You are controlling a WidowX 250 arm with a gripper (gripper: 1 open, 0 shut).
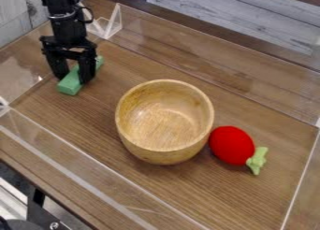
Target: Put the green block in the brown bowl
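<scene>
The gripper (73,69) is open, pointing down, one finger on each side of the green block (73,81), left of the bowl (166,121).

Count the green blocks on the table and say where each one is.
1. The green block lies on the wooden table at upper left, left of the brown bowl, partly covered by the open gripper. No others show.

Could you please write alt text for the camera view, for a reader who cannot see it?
A black end effector reaches straight down with open jaws around a green block on a wooden table. Right of it sits an empty brown bowl, then a red strawberry toy.
</scene>
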